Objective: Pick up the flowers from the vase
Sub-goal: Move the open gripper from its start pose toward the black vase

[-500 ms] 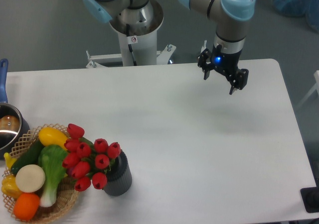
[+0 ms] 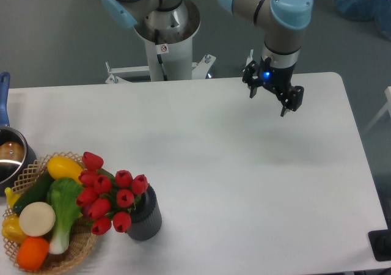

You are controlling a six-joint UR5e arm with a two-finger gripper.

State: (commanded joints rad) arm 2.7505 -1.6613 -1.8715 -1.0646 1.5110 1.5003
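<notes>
Currently the flowers (image 2: 110, 198) sit in the vase (image 2: 145, 214) at the near left of the worktop (image 2: 232, 183). The red tulip buds lean out of the vase mouth toward the left, so that the bunch overhangs the right edge of the wicker basket (image 2: 76, 250). The vase stands upright on the worktop, just beside the basket on its right side.

The basket holds toy vegetables: a yellow piece (image 2: 64, 167) at the top, a dark green one (image 2: 33, 192), a pale green leafy one (image 2: 63, 205), a white round one (image 2: 36, 219) and an orange one (image 2: 32, 253) at the bottom. Behind the basket, at the left edge of the view, stands a steel pot (image 2: 11, 159) with a blue handle (image 2: 3, 98).

The claw (image 2: 267, 102) hangs above the far right part of the worktop, well apart from the vase and flowers. Its two fingers point downward and stand apart, with nothing between them: the claw is released. A blue light shows on the wrist above it. The arm base (image 2: 165, 43) stands behind the far edge of the worktop.
</notes>
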